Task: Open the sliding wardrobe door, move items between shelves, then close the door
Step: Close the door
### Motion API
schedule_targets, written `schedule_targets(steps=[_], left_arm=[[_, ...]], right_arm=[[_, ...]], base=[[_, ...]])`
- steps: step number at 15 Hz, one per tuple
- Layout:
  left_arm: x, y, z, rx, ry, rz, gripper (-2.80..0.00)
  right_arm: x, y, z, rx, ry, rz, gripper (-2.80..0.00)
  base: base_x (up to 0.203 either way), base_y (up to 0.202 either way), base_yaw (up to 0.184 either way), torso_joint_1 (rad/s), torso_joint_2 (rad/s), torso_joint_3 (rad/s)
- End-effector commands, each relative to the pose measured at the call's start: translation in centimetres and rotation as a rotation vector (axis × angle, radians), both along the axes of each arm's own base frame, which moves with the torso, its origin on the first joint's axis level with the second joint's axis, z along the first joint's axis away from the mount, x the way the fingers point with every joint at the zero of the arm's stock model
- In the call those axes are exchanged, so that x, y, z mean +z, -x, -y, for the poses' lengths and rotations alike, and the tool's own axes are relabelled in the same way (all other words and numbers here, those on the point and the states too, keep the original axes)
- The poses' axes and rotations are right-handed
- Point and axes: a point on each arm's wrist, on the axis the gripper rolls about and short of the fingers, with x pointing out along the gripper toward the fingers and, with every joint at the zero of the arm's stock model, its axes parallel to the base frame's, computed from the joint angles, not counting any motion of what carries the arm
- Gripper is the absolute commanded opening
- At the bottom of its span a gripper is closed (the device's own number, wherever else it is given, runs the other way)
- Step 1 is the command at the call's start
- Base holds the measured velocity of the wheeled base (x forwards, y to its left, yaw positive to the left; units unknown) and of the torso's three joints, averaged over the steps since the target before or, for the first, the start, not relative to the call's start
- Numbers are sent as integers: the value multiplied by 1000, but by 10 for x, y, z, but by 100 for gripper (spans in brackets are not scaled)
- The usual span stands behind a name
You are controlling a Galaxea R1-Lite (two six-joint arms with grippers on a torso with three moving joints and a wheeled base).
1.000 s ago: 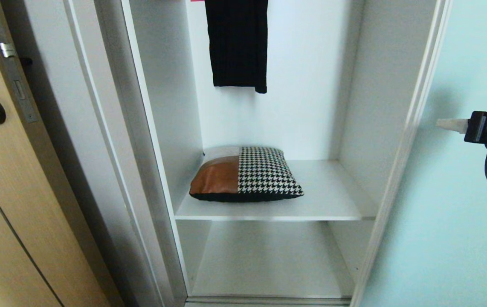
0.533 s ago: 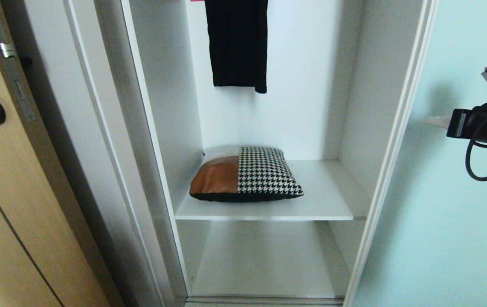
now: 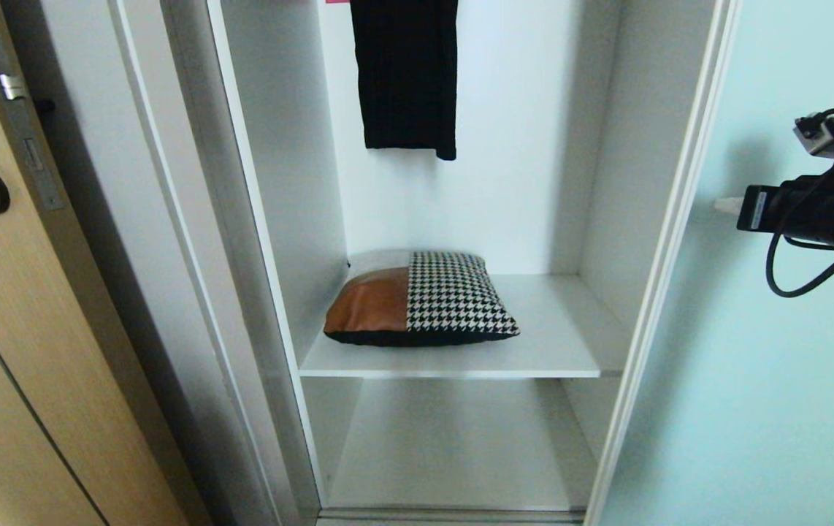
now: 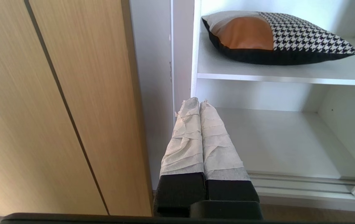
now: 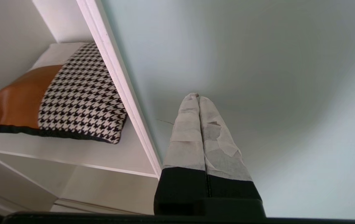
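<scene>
Sliding wardrobe door (image 3: 775,380), a frosted pale aqua glass panel with a slim white frame, fills the right side of the head view, its frame edge running slantwise down beside the open wardrobe bay. Inside the bay the patchwork pillow (image 3: 421,298) lies flat on the left part of the upper shelf (image 3: 556,343), close to the left wall; the lower shelf (image 3: 453,446) lies beneath it. A black garment (image 3: 406,73) hangs above at the back. A wooden door (image 3: 15,329) with dark round knobs stands at the far left. The right gripper (image 3: 725,205) reaches in from the right edge at mid-height, its pale tip just at the glass; whether it touches cannot be told here.

From the left wrist camera, the left gripper (image 4: 200,102) has its taped fingers (image 4: 183,140) pressed together with nothing between them. It hangs low in front of the wardrobe's white upright, between the wooden door (image 4: 56,109) and the open bay. The pillow (image 4: 274,37) rests on the upper shelf (image 4: 289,73), and the lower shelf (image 4: 274,143) is nearer.

From the right wrist camera, the right gripper (image 5: 197,97) is likewise clenched on nothing, its taped fingers (image 5: 185,140) pointing at the aqua glass of the door (image 5: 258,77) just beside the white frame edge. The pillow (image 5: 71,99) shows past that edge on the upper shelf (image 5: 103,155).
</scene>
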Motion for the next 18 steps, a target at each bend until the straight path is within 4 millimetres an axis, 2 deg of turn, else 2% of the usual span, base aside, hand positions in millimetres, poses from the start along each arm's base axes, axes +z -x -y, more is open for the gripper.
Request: schedule_targets(steps=[1, 3, 4, 8, 18], left_arm=[[0, 0, 0, 1, 1, -3, -280], [0, 0, 0, 1, 1, -3, -280], [0, 0, 0, 1, 1, -3, -280], [0, 0, 0, 1, 1, -1, -280], [0, 0, 0, 1, 1, -3, -280]], right_arm=[[-5, -5, -6, 20, -2, -10, -280], [-7, -9, -9, 26, -2, -16, -280], [-4, -6, -11, 28, -1, -13, -280], [-5, 0, -35, 84, 1, -21, -280], [-7, -3, -122, 172, 43, -17, -280]], base=[[0, 0, 0, 0, 0, 0], [0, 0, 0, 0, 0, 0], [0, 0, 0, 0, 0, 0], [0, 0, 0, 0, 0, 0], [0, 0, 0, 0, 0, 0]])
